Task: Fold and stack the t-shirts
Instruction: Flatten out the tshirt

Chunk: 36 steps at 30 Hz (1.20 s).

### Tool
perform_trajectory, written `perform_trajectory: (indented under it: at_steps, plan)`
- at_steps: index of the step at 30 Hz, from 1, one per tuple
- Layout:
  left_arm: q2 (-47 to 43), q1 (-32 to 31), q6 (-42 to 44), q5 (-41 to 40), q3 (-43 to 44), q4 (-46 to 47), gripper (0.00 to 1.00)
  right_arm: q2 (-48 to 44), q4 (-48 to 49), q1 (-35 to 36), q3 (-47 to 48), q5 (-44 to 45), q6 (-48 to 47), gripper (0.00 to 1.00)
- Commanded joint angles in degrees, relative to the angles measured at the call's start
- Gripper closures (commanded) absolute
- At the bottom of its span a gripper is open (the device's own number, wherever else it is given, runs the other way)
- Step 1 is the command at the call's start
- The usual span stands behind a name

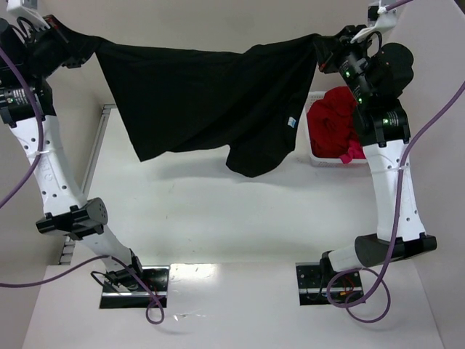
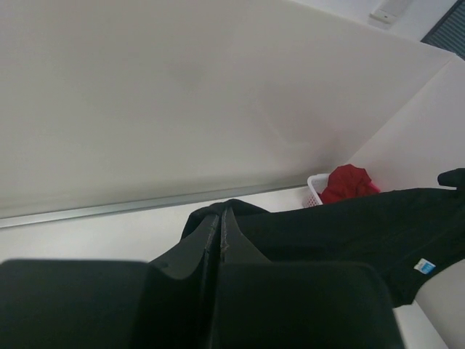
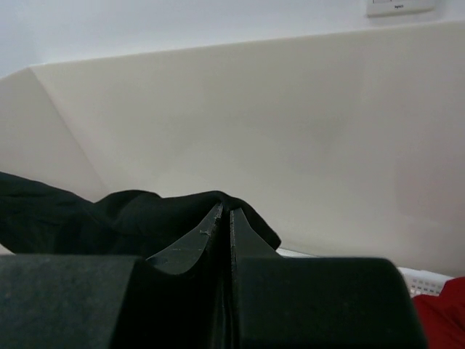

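Left gripper (image 2: 220,218) clamped on soft black cloth t-shirt (image 1: 211,102) | right gripper (image 3: 227,214) clamped on same shirt | shirt hung stretched over far edge of worktop (image 1: 218,218)

Left arm (image 1: 47,167), right arm (image 1: 392,190): white shells, blk joints; purple cables (image 1: 155,310) off each. Blk base plates (image 1: 138,288); green LEDs (image 1: 356,73).

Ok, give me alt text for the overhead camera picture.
A black t-shirt hangs stretched between the left gripper and right gripper, both shut on its top edge, above a white table. A white basket at right holds red clothing.
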Motion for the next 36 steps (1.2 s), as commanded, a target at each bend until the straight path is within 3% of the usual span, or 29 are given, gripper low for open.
perform_trajectory:
  at_steps: [1,10,18,26,30,36]
  plan:
    - [0.69,0.91,-1.43,-0.39,2.91,-0.5,1.0,-0.48,2.59,-0.47,-0.17,2.21,-1.2,0.9]
    - [0.08,0.91,-0.9,-0.39,10.63,-1.73,1.0,-1.01,2.59,-0.47,3.96,0.38,-1.12,0.9]
    - [-1.95,0.91,0.85,-1.45,11.17,-2.88,1.0,-2.86,5.75,-0.47,2.56,-2.53,0.56,0.9]
    - [-2.2,0.91,3.39,-1.45,2.92,-2.17,1.0,-2.07,7.16,-0.47,-7.01,0.9,0.56,0.9]
    - [-7.38,0.91,7.53,-7.58,-3.93,-2.7,1.0,-0.93,5.94,-0.47,-8.34,2.13,0.56,0.9]
    - [-16.88,0.3,9.9,-15.14,-22.03,0.28,1.0,0.74,3.3,-0.47,-5.35,2.13,1.17,0.91]
